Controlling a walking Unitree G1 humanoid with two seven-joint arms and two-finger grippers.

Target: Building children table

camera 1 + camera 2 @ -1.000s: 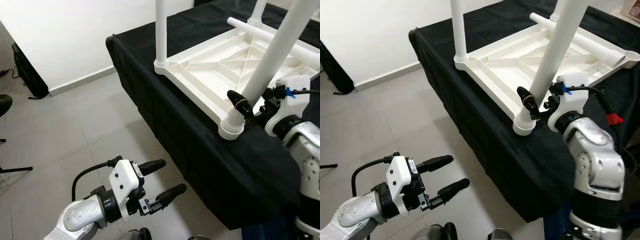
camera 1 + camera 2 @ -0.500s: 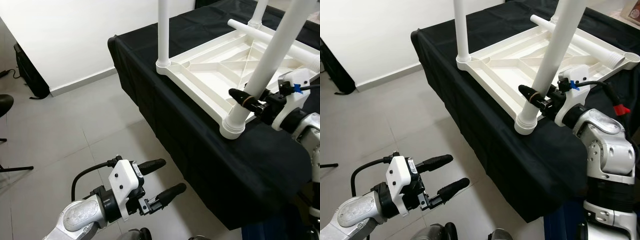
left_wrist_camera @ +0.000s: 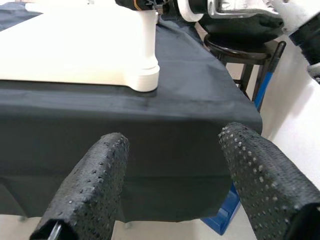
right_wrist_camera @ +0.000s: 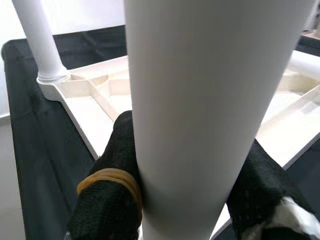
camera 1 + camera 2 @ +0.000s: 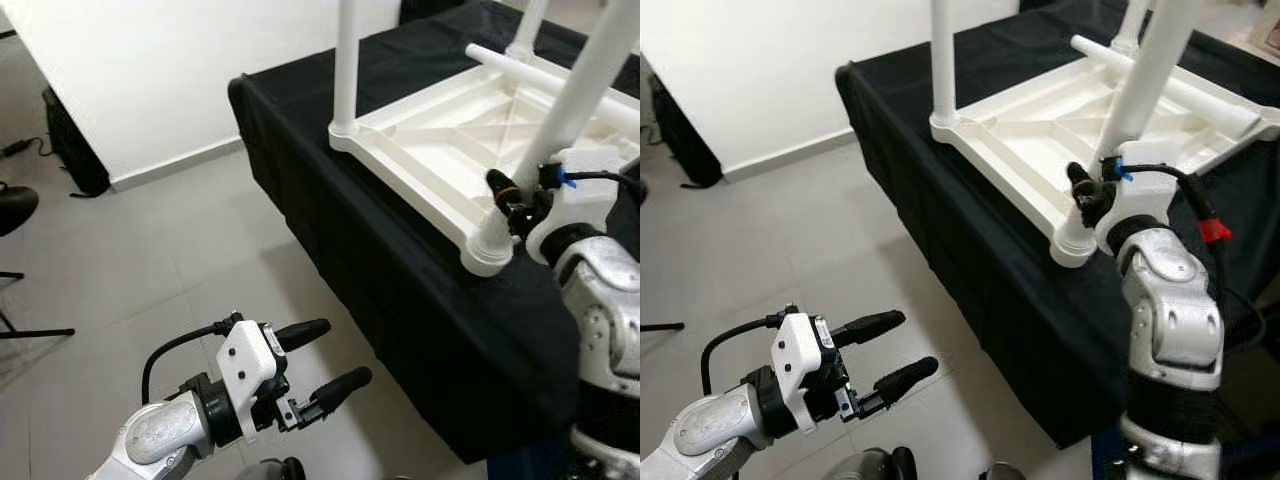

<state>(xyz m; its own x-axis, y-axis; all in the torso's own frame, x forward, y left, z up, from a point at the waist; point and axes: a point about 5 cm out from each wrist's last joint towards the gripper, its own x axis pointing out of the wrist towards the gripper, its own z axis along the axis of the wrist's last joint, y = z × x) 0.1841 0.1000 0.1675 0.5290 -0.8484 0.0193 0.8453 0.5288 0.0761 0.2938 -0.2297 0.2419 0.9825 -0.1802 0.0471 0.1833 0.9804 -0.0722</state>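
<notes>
A white plastic children's table [image 5: 440, 150] lies upside down on a black-draped table [image 5: 400, 270]. One white leg [image 5: 347, 60] stands in its far left corner and another [image 5: 530, 28] at the back. A loose leg [image 5: 545, 78] lies across the underside. The near leg [image 5: 575, 105] stands in the near corner socket [image 5: 488, 255]. My right gripper [image 5: 507, 197] is shut on this leg just above the socket, one black finger [image 4: 112, 190] on each side. My left gripper [image 5: 325, 355] hangs open over the floor, facing the cloth's side [image 3: 150, 150].
Grey tiled floor [image 5: 150, 260] spreads to the left of the draped table. A black bag [image 5: 75, 145] leans on the white wall, with a black stool [image 5: 12, 205] near it. Another dark stool [image 3: 240, 47] and a blue object [image 3: 232, 220] sit beyond the table's near end.
The view has shifted slightly. My right elbow has swung down beneath the gripper, which stays shut on the near leg. The left arm has not moved.
</notes>
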